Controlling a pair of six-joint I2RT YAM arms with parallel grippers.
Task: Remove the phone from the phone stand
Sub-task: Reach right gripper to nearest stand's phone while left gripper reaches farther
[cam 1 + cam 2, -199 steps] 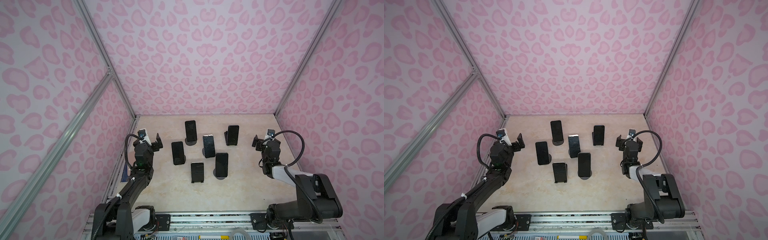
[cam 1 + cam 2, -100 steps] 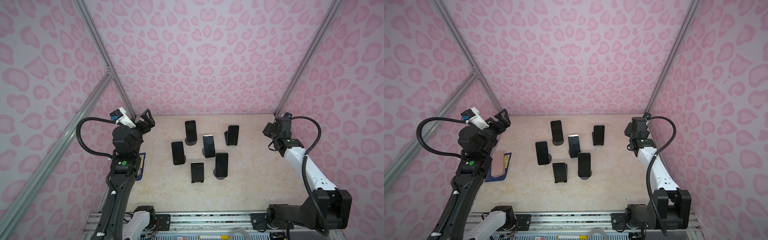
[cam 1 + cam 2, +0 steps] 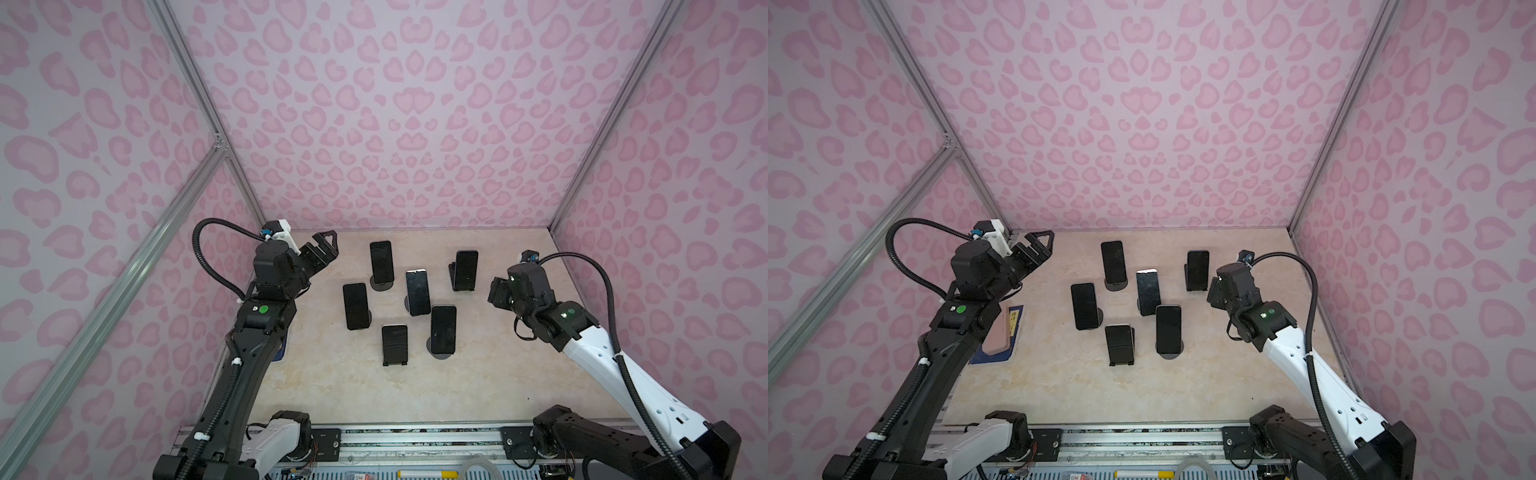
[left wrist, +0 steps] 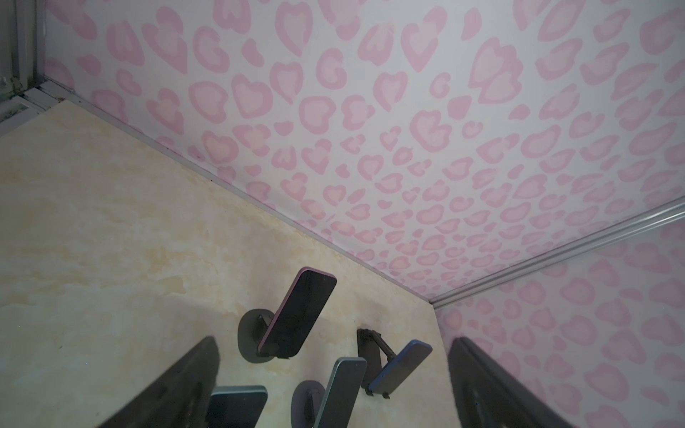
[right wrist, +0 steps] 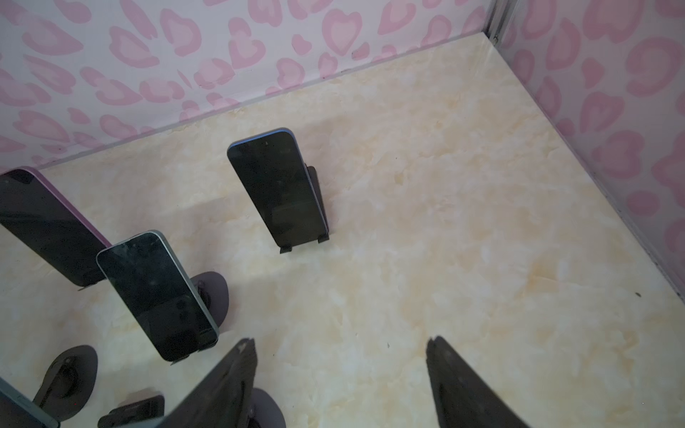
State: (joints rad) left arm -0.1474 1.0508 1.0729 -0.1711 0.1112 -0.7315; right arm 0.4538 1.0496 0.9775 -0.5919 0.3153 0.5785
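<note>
Several dark phones each lean upright on a small black phone stand in the middle of the table, among them a back-left phone (image 3: 381, 262), a back-right phone (image 3: 465, 269) (image 5: 276, 187) on a folding stand (image 5: 315, 192) and a middle phone (image 3: 417, 291) (image 5: 157, 292). My left gripper (image 3: 324, 245) (image 3: 1038, 245) (image 4: 333, 339) hangs open near the back-left corner, left of the phones, holding nothing. My right gripper (image 3: 496, 293) (image 3: 1214, 293) (image 5: 341, 340) hovers open just right of the back-right phone, over bare table.
A blue mat (image 3: 1013, 332) with a pink object (image 3: 998, 338) on it lies by the left wall, partly under my left arm. Pink patterned walls close in the back and both sides. The table (image 3: 498, 374) meets a metal rail at the front.
Both arms rose from folded rest at the table's sides. The left gripper shifted right toward the phones. The right gripper rose from the right side and moved left toward the back-right phone.
</note>
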